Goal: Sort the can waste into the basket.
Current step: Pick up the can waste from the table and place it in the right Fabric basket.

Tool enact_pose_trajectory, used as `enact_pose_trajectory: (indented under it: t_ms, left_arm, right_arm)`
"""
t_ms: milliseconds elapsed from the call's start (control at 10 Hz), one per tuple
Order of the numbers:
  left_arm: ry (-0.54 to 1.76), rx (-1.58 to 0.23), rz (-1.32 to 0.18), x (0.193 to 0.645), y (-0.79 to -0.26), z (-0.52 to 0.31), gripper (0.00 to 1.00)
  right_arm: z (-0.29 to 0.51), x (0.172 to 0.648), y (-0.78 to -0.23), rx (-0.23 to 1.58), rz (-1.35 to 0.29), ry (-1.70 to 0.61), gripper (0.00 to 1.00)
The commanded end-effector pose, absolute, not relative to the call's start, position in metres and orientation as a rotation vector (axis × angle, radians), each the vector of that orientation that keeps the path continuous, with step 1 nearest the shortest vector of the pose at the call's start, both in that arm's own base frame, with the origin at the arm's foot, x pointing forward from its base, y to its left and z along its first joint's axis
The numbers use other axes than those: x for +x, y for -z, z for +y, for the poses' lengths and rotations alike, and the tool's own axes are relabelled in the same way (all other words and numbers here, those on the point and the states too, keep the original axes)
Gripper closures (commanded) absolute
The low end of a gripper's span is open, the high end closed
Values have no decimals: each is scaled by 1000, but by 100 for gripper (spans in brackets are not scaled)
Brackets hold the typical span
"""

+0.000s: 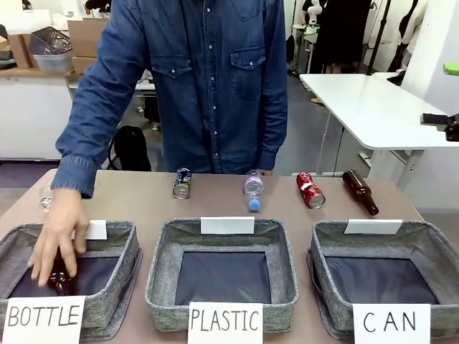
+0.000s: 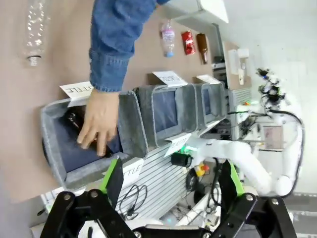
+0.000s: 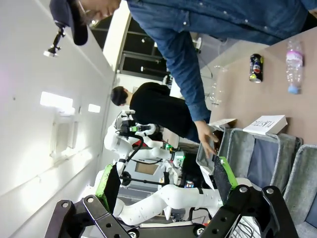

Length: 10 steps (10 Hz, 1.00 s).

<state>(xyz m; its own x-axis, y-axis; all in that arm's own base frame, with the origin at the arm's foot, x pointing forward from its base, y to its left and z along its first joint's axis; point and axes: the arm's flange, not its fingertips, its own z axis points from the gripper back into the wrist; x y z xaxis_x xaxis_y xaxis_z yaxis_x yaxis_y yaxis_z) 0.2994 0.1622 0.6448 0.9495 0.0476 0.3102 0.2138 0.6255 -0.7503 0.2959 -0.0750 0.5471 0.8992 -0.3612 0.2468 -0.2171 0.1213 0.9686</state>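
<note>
Right now both of my end effectors hang above my side of the table with nothing between their fingers. My left end effector (image 2: 172,184) has its green pads spread wide, and my right end effector (image 3: 166,182) is just as wide apart.

The table (image 1: 215,208) has a plain brown top. Three grey fabric baskets stand in a row along its near edge. The CAN basket (image 1: 331,242) is the right-hand one, showing only its dark base inside. The PLASTIC basket (image 1: 161,265) is in the middle and the BOTTLE basket (image 1: 123,244) on the left.

Along the far edge lie the dark blue can (image 1: 182,183), a clear plastic bottle (image 1: 253,190), the red can (image 1: 310,190) on its side, and a brown glass bottle (image 1: 360,191) just beside the red one. Both cans are well apart from the CAN basket.

A person in a denim shirt stands at the far side. The person's hand (image 1: 61,233) reaches down into the BOTTLE basket and touches a dark bottle (image 1: 61,281) there.

Behind, a white table (image 1: 373,107) stands on the right, and cardboard boxes (image 1: 86,36) sit at the back left.
</note>
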Motion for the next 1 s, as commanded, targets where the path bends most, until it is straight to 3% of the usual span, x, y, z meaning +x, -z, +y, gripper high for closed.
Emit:
enact_pose_trajectory:
  t_ms: [0,300,500,700,900]
  left_arm:
    - [174,-749,-264,312,-636,132,0]
    - [166,-851,-312,300,-647,159,0]
    - [162,-811,-381,287,-649,146,0]
    - [115,-756,-392,311,-638,91,0]
    - [26,-562,-417,359,-616,25,0]
  right_arm:
    - [-74,300,-548,1475,-514,88,0]
    - [-74,300,-548,1475,-514,88,0]
    - [-74,300,-548,1475,-514,88,0]
    - [-74,300,-548,1475,-514,88,0]
    - [-74,300,-548,1475,-514,88,0]
